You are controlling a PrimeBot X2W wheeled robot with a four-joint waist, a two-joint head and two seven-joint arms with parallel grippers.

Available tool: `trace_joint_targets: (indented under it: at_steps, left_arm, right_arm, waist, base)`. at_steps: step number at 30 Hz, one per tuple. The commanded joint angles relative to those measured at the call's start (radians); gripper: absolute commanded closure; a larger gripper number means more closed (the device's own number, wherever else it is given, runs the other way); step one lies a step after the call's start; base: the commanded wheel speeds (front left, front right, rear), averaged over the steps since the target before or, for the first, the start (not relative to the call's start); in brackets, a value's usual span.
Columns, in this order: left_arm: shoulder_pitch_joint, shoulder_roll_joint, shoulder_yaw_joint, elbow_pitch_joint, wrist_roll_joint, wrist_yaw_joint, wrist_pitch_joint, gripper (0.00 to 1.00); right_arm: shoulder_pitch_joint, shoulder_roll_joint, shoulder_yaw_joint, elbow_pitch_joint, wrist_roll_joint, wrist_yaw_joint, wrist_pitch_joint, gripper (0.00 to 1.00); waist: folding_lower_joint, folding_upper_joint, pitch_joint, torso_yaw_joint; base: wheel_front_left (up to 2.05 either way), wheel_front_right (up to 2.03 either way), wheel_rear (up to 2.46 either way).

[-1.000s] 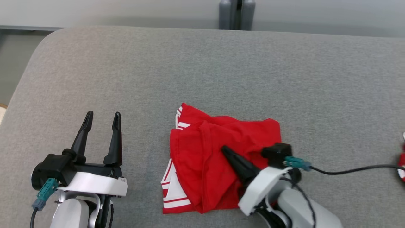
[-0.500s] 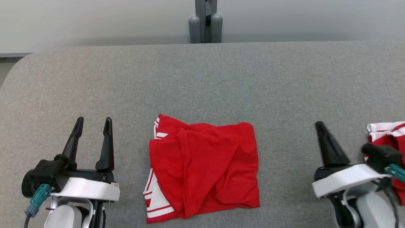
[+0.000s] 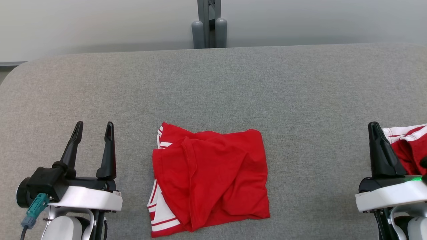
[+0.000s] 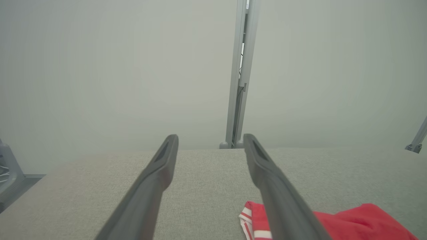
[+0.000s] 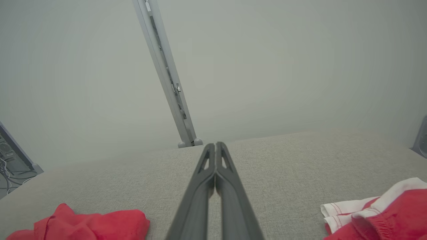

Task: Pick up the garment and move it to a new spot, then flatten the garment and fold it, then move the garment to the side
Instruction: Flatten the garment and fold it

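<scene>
On the grey fabric surface [image 3: 213, 83], the folded red white-striped garment [image 3: 213, 180] was judged best pinched through all layers; left gripper [image 3: 94, 124] released, right gripper [image 3: 373, 124] clenched empty.

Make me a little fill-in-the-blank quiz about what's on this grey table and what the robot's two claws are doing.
1. The folded garment between the grippers is mostly ___ with white stripes.
2. The left gripper is ___, with nothing between its fingers.
3. The right gripper is ___, its fingers pressed together.
4. A second garment lies beside the ___ gripper.

Missing words: red; open; shut; right.
</scene>
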Motion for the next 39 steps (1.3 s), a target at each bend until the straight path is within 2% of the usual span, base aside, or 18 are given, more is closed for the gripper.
trace_joint_targets:
  at_steps: [1, 5, 6, 7, 8, 16, 20, 28, 29, 30, 31, 32, 39]
  left_arm:
    - [0.007, 0.005, 0.002, -0.003, -0.007, 0.004, 0.0, 0.0]
    - [0.003, 0.007, -0.002, -0.007, -0.008, 0.007, 0.004, 0.0]
    - [0.002, 0.008, -0.003, -0.008, -0.008, 0.008, 0.004, 0.0]
    - [0.001, 0.008, -0.003, -0.009, -0.01, 0.009, 0.004, 0.0]
    - [0.0, 0.009, -0.004, -0.01, -0.01, 0.01, 0.004, 0.0]
    - [0.0, 0.012, -0.007, -0.018, -0.013, 0.016, 0.003, 0.0]
    - [-0.005, 0.012, -0.011, -0.02, -0.016, 0.019, 0.001, 0.0]
    - [-0.012, 0.012, -0.017, -0.012, -0.022, 0.023, -0.003, 0.0]
    - [-0.012, 0.012, -0.018, -0.011, -0.022, 0.023, -0.004, 0.0]
    - [-0.012, 0.012, -0.018, -0.01, -0.023, 0.024, -0.004, 0.0]
    - [-0.012, 0.012, -0.018, -0.01, -0.023, 0.024, -0.004, 0.0]
    - [-0.012, 0.013, -0.02, -0.01, -0.024, 0.024, -0.005, 0.0]
    - [-0.031, 0.01, -0.032, -0.008, -0.027, 0.017, -0.007, 0.0]
  right_arm:
    - [0.01, -0.001, -0.004, -0.009, -0.002, 0.0, 0.004, 1.0]
    - [0.012, 0.005, -0.003, -0.016, -0.005, 0.0, 0.01, 0.99]
    - [0.011, 0.006, -0.005, -0.016, -0.008, 0.0, 0.01, 0.68]
    - [0.009, 0.007, -0.007, -0.017, -0.012, 0.0, 0.009, 0.13]
    - [0.007, 0.007, -0.01, -0.018, -0.021, 0.0, 0.006, 0.0]
    - [-0.013, 0.007, -0.014, -0.029, -0.086, 0.0, 0.002, 0.0]
    - [-0.016, -0.012, -0.018, -0.029, -0.13, 0.0, 0.008, 0.0]
    - [-0.015, -0.029, -0.014, -0.009, -0.133, 0.0, 0.01, 0.0]
    - [-0.014, -0.029, -0.012, -0.005, -0.129, 0.0, 0.013, 0.09]
    - [-0.014, -0.027, -0.01, -0.003, -0.122, 0.0, 0.012, 0.55]
    - [-0.014, -0.027, -0.01, -0.003, -0.122, 0.0, 0.012, 0.55]
    - [-0.014, -0.026, -0.004, 0.002, -0.117, 0.0, 0.015, 1.0]
    - [-0.041, -0.029, 0.097, 0.088, -0.096, 0.0, 0.03, 1.0]
  waist:
    - [0.0, -0.0001, 0.001, 0.001]
    - [0.0, -0.0001, 0.006, 0.003]
    - [0.0, -0.0001, 0.008, 0.004]
    - [0.0, -0.0001, 0.009, 0.004]
    - [0.0, -0.0001, 0.01, 0.004]
    - [0.0, -0.0001, 0.022, 0.003]
    - [0.0, -0.0001, 0.028, 0.004]
    - [0.0, -0.0001, 0.032, 0.011]
    - [0.0, -0.0001, 0.032, 0.012]
    - [0.0, -0.0001, 0.032, 0.013]
    - [0.0, -0.0001, 0.032, 0.013]
    - [0.0, -0.0001, 0.032, 0.014]
    - [0.0, -0.0001, 0.047, 0.052]
  base:
    - [0.0, 0.0, 0.0]
    - [0.0, 0.0, 0.0]
    - [0.0, 0.0, 0.0]
    - [0.0, 0.0, 0.0]
    - [0.0, 0.0, 0.0]
    - [0.0, 0.0, 0.0]
    - [0.0, 0.0, 0.0]
    - [0.0, 0.0, 0.0]
    - [0.0, 0.0, 0.0]
    - [0.0, 0.0, 0.0]
    - [0.0, 0.0, 0.0]
    - [0.0, 0.0, 0.0]
    - [0.0, 0.0, 0.0]
